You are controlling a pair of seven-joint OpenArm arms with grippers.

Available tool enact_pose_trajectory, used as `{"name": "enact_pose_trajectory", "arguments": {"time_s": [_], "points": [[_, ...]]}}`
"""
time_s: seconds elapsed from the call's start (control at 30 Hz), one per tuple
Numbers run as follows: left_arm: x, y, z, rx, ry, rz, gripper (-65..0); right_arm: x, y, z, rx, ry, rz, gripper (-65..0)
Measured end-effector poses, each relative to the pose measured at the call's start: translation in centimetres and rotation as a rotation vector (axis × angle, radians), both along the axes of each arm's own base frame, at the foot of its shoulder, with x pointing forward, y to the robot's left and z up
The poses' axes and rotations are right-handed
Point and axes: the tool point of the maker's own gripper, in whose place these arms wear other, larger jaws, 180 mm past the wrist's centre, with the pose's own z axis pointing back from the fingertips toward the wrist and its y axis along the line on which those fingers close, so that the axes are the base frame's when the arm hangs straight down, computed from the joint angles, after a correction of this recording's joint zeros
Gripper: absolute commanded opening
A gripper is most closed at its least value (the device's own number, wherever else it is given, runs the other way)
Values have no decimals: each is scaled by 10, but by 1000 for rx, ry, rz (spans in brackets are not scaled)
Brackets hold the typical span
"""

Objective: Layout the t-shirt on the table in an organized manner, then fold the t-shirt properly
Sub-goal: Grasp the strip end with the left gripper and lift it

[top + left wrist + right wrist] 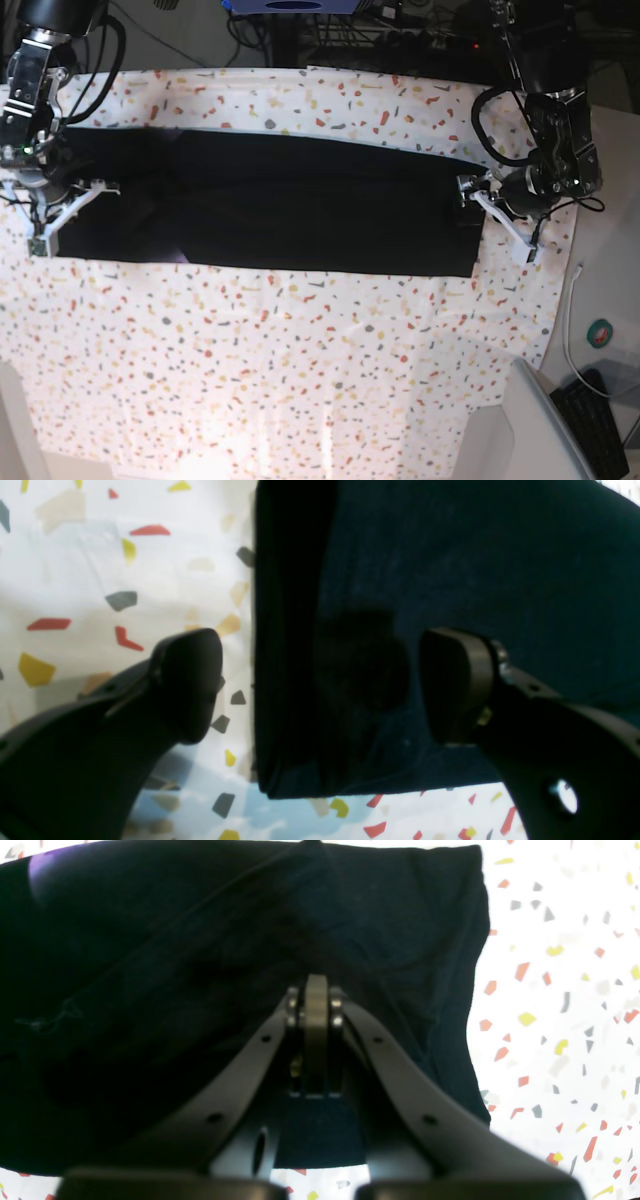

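The black t-shirt (280, 210) lies as a long flat band across the back half of the speckled table (300, 360). My left gripper (468, 195) is open at the band's right end. In the left wrist view (320, 685) one finger (187, 685) is over the cloth and the other (457, 685) over the shirt (450, 555), astride its folded edge. My right gripper (60, 205) is at the band's left end. In the right wrist view (316, 990) it is shut, with shirt fabric (150, 965) creasing toward its tips. A bit of purple shows.
The table's right edge is close to my left arm. Beyond it lie a white cable (572, 320), a round teal object (602, 333) and a keyboard (600, 415). Cables and equipment (400, 35) sit behind the table. Bare speckled cloth fills the front half.
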Motion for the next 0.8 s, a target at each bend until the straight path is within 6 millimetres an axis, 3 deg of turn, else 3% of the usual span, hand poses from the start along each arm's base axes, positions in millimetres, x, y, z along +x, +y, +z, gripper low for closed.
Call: {"name": "enact_pose_trajectory", "arguments": {"time_s": [0.03,0.1,0.17,0.27,0.3,0.47,0.57,0.67,0.73,0.8], "points": [[0,0,-1,-3,6,0,-77,0,1,0,1,2,8,-650],[0,2,-3,-2,18,-1,-150,0,9,-1,12,6,62,-650],[2,5,-5,-3,18,13,-296,-2,14,-2,21,10,93,-650],[0,1,-11,-38,32,26,-606,-7,13,-5,18,23,99,-650],[-2,1,-12,-47,37,29,-650,-7,14,-6,20,25,102,-650],[-4,13,-8,-28,53,5,-650,-18,13,-11,19,49,103,-650],[-11,41,1,79,73,-18,-650,-21,13,-13,21,58,98,-650],[-11,66,28,177,16,8,-650,-22,12,-13,19,53,97,-650],[-9,64,52,230,-55,-26,-650,-26,13,-15,21,65,98,-650],[-9,49,68,254,-92,-26,-650,-27,13,-16,21,69,99,-650]]}}
